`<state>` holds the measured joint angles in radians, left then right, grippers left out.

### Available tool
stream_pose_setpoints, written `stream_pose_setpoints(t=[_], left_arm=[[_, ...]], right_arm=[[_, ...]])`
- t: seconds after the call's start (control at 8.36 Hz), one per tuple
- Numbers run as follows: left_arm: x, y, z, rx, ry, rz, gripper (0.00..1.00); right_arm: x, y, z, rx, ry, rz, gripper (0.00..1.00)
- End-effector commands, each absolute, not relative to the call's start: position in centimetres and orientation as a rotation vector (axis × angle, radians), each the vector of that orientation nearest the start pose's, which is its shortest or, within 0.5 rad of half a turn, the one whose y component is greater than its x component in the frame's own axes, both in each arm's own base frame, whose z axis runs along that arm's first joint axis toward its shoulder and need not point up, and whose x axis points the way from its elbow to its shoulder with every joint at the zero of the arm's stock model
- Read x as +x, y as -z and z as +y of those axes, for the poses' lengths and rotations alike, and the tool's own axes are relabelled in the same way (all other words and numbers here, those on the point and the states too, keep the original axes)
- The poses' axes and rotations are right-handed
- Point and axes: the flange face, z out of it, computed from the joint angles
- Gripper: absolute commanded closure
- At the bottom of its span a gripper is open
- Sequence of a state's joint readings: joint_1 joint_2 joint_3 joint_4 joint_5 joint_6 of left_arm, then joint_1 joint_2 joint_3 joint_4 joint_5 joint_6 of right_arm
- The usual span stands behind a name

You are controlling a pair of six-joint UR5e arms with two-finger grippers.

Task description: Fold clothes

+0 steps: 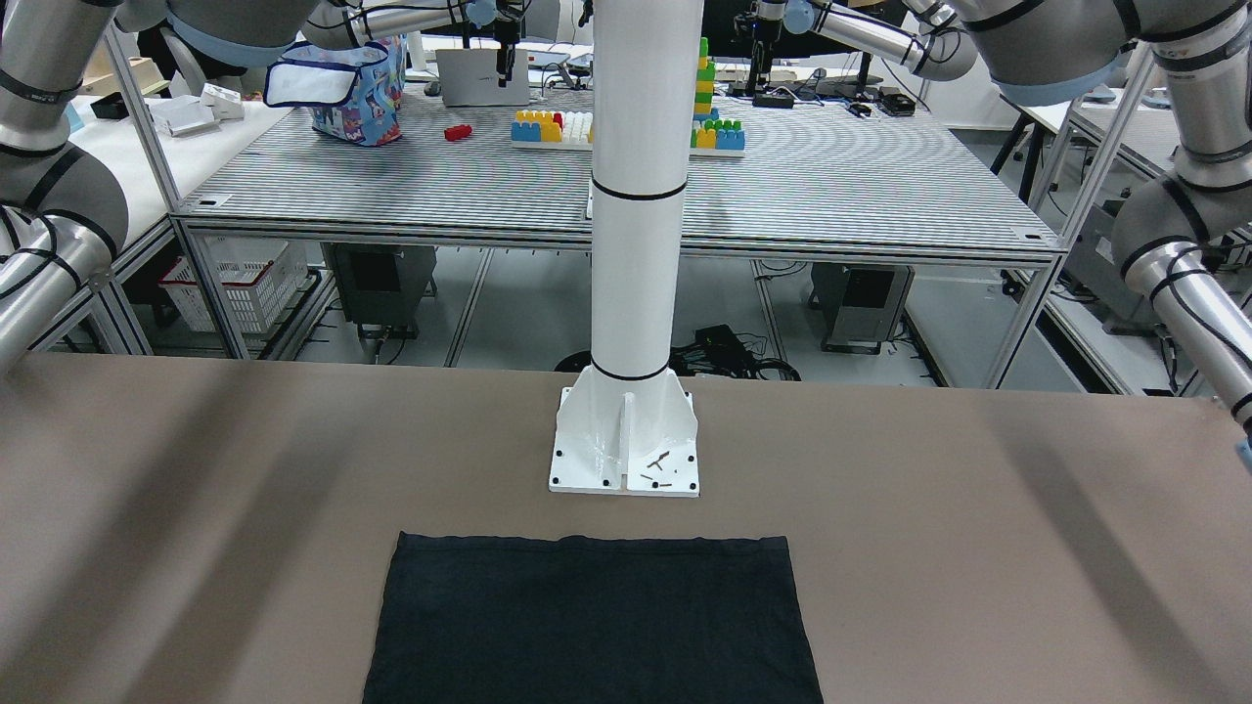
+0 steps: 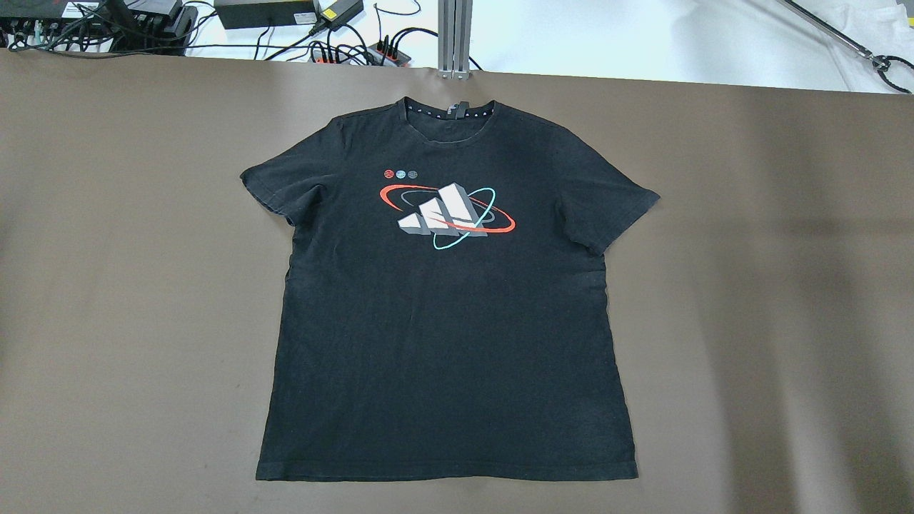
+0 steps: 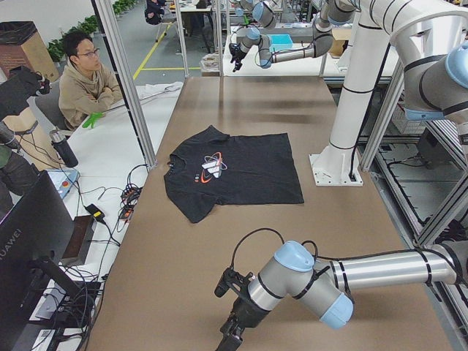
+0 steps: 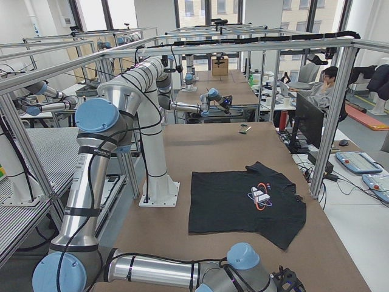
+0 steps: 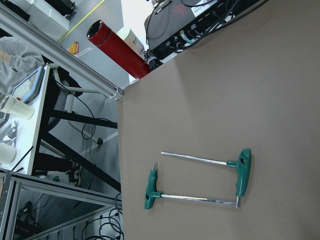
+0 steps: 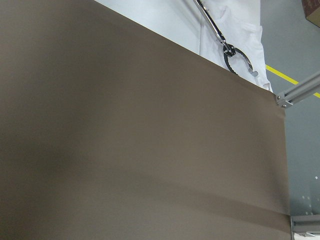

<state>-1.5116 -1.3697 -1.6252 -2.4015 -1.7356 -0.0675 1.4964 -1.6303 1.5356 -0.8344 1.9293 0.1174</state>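
Across the brown table (image 2: 114, 300), from left to right, the scene is laid out: the left gripper (image 3: 230, 336) is parked low at the near end in the left side view, well apart from the garment, and its jaw state cannot be told. At centre, the black T-shirt (image 2: 446, 314) is seen spread flat, logo up, collar away from the robot, hem just beside the white post (image 1: 626, 430). No fold is seen yet, so every fold is judged outstanding. The right gripper (image 4: 290, 281) is barely caught; its jaws cannot be told either.
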Motion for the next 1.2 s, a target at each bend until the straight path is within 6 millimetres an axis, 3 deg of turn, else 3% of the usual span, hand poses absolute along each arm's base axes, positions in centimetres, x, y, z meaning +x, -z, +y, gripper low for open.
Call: stream_pose_setpoints(t=[0.0, 0.36, 0.48, 0.6, 0.84, 1.08], left_arm=[[-9.0, -64.9, -45.0, 0.671, -0.05, 0.2, 0.0], [-9.0, -64.8, -45.0, 0.673, -0.05, 0.201, 0.0], [-8.9, -64.8, -45.0, 0.674, -0.052, 0.203, 0.0], [-8.8, -64.8, -45.0, 0.675, -0.054, 0.206, 0.0], [-8.7, -64.7, -45.2, 0.675, -0.055, 0.203, 0.0], [-8.7, -64.4, -46.0, 0.683, -0.053, 0.2, 0.0]], right_arm=[[5.0, -63.7, -51.0, 0.597, 0.073, -0.397, 0.05], [1.7, -63.7, -51.3, 0.583, 0.104, -0.428, 0.05], [-2.8, -62.3, -52.0, 0.556, 0.046, -0.524, 0.05], [-9.2, -59.9, -53.0, 0.54, -0.014, -0.638, 0.05], [-18.9, -55.9, -54.2, 0.5, -0.059, -0.776, 0.05], [-22.6, -54.0, -57.5, 0.427, -0.201, -0.844, 0.06]])
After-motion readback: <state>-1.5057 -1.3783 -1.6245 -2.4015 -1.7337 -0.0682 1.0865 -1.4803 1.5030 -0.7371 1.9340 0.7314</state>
